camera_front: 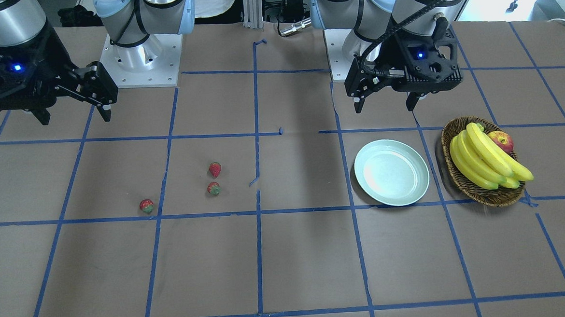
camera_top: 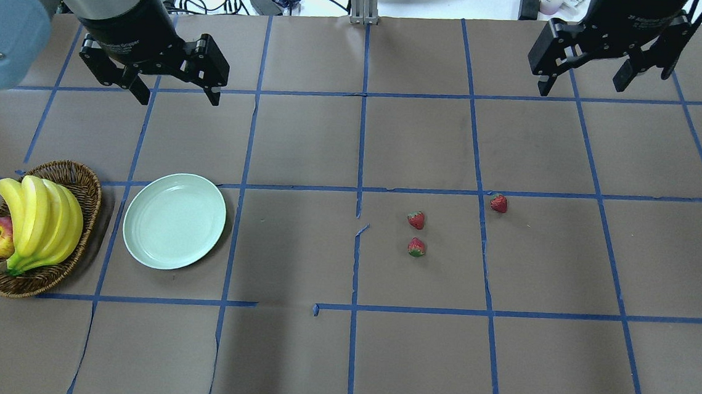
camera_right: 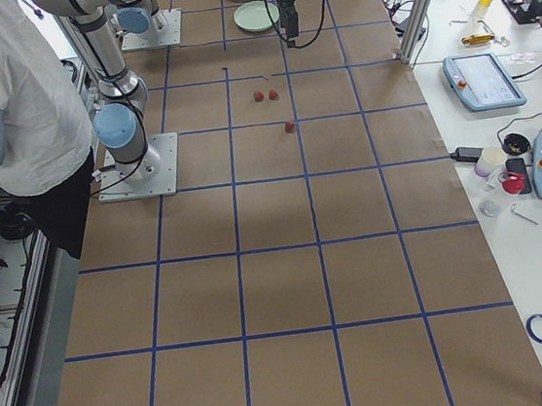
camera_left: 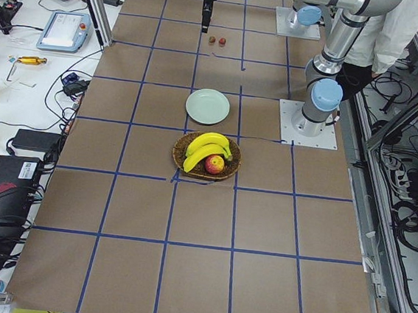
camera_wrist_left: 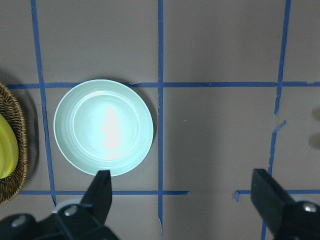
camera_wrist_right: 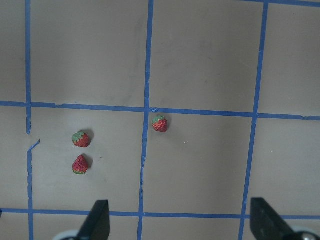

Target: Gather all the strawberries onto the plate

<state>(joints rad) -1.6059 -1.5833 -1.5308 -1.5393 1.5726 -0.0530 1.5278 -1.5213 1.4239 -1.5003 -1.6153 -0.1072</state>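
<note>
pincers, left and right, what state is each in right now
left pincer: open, holding nothing
right pincer: open, holding nothing

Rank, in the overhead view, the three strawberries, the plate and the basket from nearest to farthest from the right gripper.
1. The lone strawberry, on the right, is closest to the right gripper.
2. The paired strawberries, nearer the middle; between these two it is too close to call.
3. The plate, on the left half.
4. The basket, at the far left.
</note>
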